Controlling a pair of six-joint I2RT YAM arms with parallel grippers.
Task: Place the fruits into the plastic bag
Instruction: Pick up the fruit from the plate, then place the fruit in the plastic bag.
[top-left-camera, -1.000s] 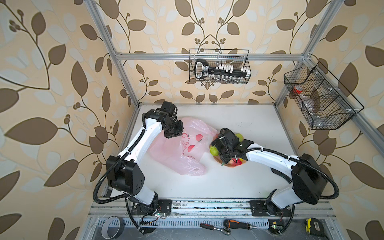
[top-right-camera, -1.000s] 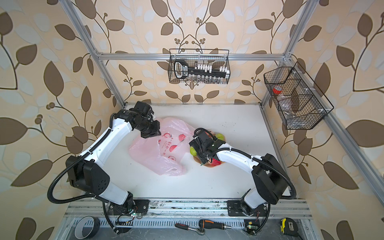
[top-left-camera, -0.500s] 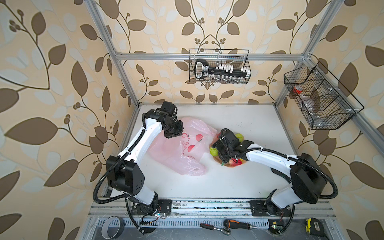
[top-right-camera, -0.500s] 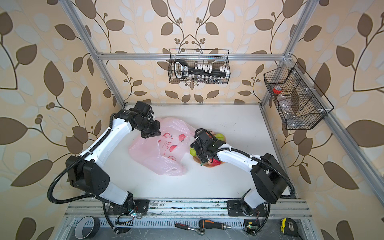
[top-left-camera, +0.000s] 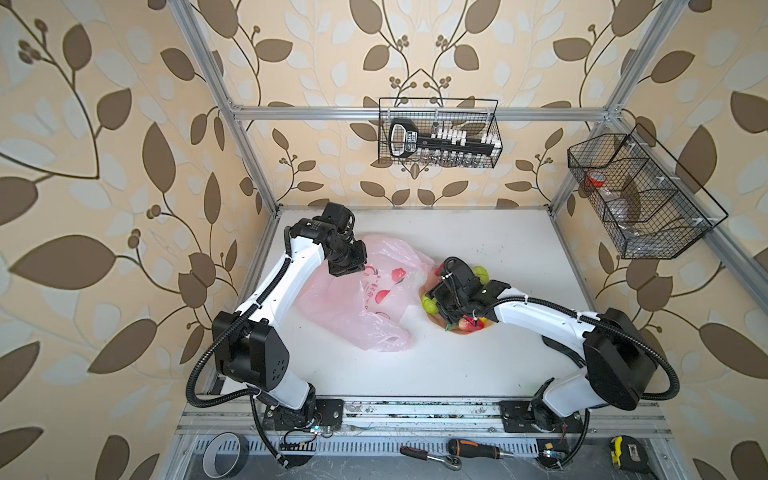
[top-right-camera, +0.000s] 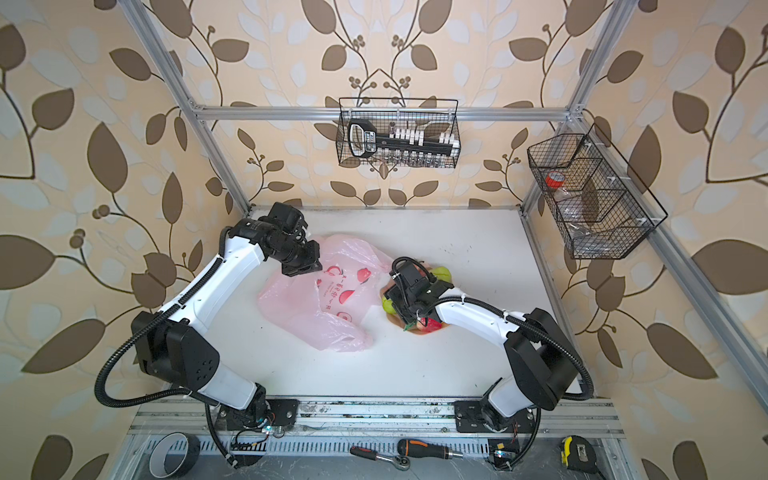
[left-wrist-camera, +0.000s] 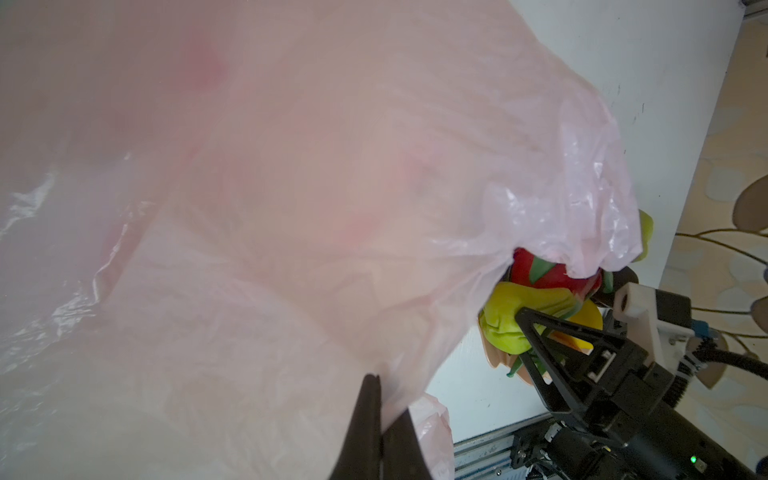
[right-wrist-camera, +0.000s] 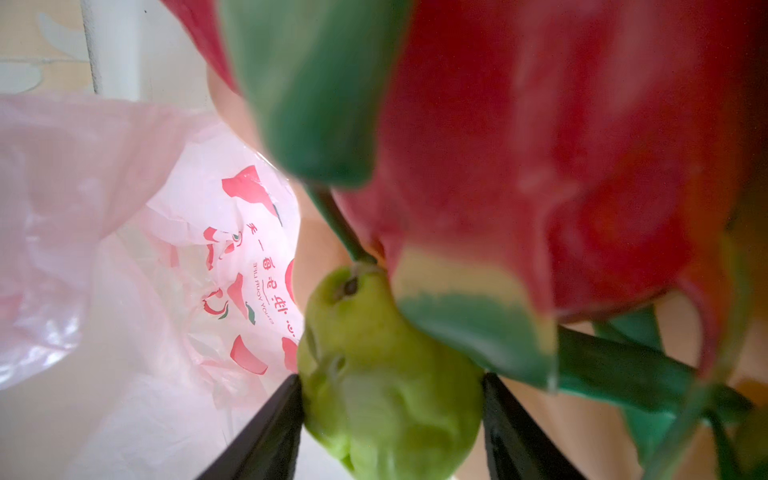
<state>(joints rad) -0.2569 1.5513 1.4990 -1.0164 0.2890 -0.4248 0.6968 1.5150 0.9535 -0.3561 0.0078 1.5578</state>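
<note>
L gripper (left-wrist-camera: 376, 432) – jaws together, pinching the rim of the plastic bag (top-left-camera: 374, 307). The bag lies nearer the left edge of the table (top-left-camera: 498, 365) than the right edge. Just beside the bag's right side, abt mid-table, the peach plate (left-wrist-camera: 493, 358) carries the fruits (top-left-camera: 467, 322). R gripper (right-wrist-camera: 390, 380) is down there – fingers pressed on both sides of a green pear (right-wrist-camera: 386, 415) (the dragon fruit (right-wrist-camera: 540, 145) touches it).
</note>
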